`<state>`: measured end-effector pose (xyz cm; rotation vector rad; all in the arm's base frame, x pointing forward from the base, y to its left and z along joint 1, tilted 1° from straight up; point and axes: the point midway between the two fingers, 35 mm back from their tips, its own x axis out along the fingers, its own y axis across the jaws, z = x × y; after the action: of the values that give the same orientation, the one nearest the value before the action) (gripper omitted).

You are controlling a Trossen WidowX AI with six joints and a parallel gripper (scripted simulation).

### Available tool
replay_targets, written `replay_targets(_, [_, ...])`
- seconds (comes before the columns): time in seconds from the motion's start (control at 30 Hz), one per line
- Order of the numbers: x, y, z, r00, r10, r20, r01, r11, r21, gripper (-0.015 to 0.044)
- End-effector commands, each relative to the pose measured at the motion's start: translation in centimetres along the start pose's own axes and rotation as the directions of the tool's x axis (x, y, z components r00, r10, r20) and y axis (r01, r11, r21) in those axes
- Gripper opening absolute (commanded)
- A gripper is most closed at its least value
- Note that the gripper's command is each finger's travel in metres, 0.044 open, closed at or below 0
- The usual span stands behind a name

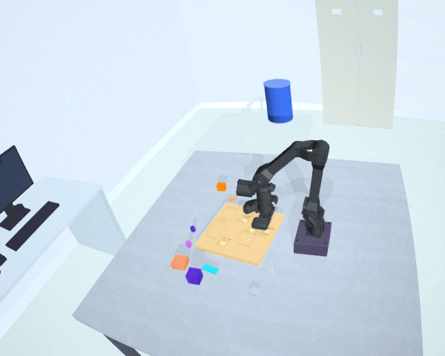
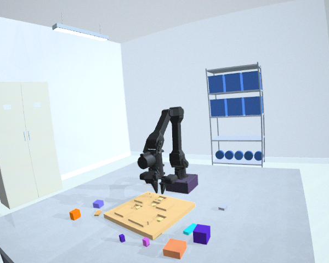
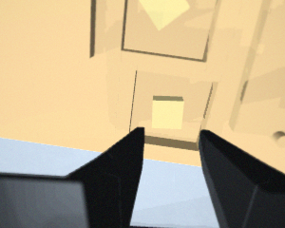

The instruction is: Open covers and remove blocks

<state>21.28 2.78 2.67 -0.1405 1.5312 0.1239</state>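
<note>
The tan puzzle board (image 1: 239, 256) (image 2: 180, 204) (image 3: 47, 85) lies flat on the table. Pale yellow blocks show in four uncovered wells. One block (image 1: 267, 231) (image 2: 160, 199) (image 3: 167, 114) sits in the well near the board edge by the arm's base; another (image 3: 163, 11) lies in the neighbouring well. A third block (image 1: 222, 243) (image 2: 160, 218) is toward the far side from the base. The covers share the board's colour and are hard to tell apart. My gripper (image 2: 159, 193) (image 3: 171, 136) is partly open and empty, above the board by the first block. Its fingertips are hidden in the top view.
An orange cube (image 1: 221, 186) (image 2: 75, 214) and a violet block (image 2: 98, 204) lie off one side. Small purple (image 1: 193, 228) and magenta (image 1: 188, 244) blocks, a coral box (image 1: 179, 262), a purple cube (image 1: 193, 276) and a cyan bar (image 1: 210, 268) lie around the board. A grey piece (image 1: 254, 291) lies farther off.
</note>
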Motion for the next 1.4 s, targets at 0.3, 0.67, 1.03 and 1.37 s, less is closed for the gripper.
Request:
replay_targets(0.3, [0.1, 0.0, 0.0, 1.0, -0.001, -0.003, 0.001, 1.0, 0.0, 0.0144])
replay_targets(0.67, [0.1, 0.0, 0.0, 1.0, -0.001, -0.003, 0.001, 1.0, 0.0, 0.0144])
replay_targets(1.03, [0.9, 0.0, 0.0, 1.0, -0.001, -0.003, 0.001, 1.0, 0.0, 0.0144])
replay_targets(1.37, [1.9, 0.0, 0.0, 1.0, -0.001, -0.003, 0.001, 1.0, 0.0, 0.0144])
